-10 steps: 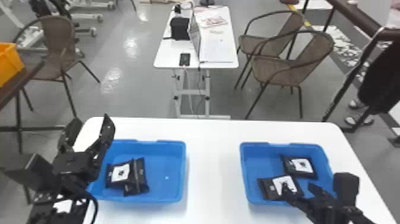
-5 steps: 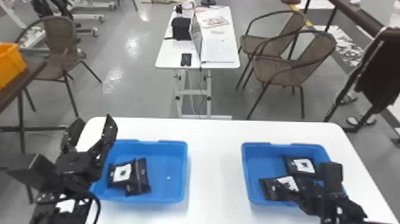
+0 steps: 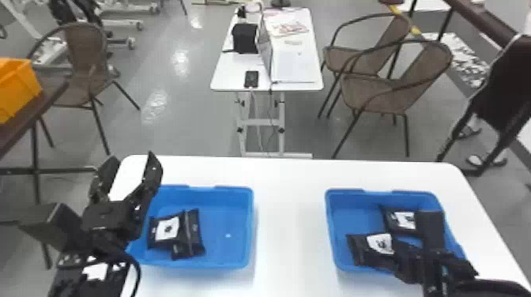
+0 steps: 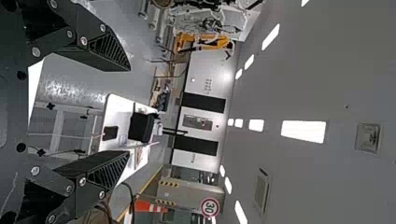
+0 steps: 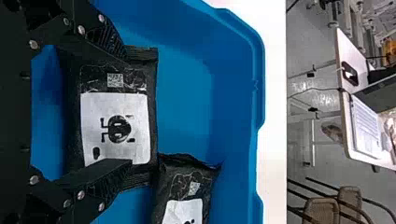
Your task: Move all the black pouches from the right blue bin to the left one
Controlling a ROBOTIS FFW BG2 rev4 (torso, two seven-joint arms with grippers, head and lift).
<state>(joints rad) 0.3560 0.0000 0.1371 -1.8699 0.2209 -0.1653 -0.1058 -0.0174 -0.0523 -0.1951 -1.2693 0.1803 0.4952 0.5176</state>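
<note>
Fingers apart, the right gripper [image 3: 401, 254] straddles one black pouch [image 5: 115, 109] in the right blue bin [image 3: 345, 205], another pouch [image 5: 187, 186] just past one fingertip; right of the left gripper's [image 3: 132, 160] parted fingers, two pouches [image 3: 189, 233] lie overlapping in the left bin [image 3: 227, 221]

Free passage over table [image 3: 290, 221] between left bin [image 3: 227, 221] and right bin [image 3: 353, 215]
</note>
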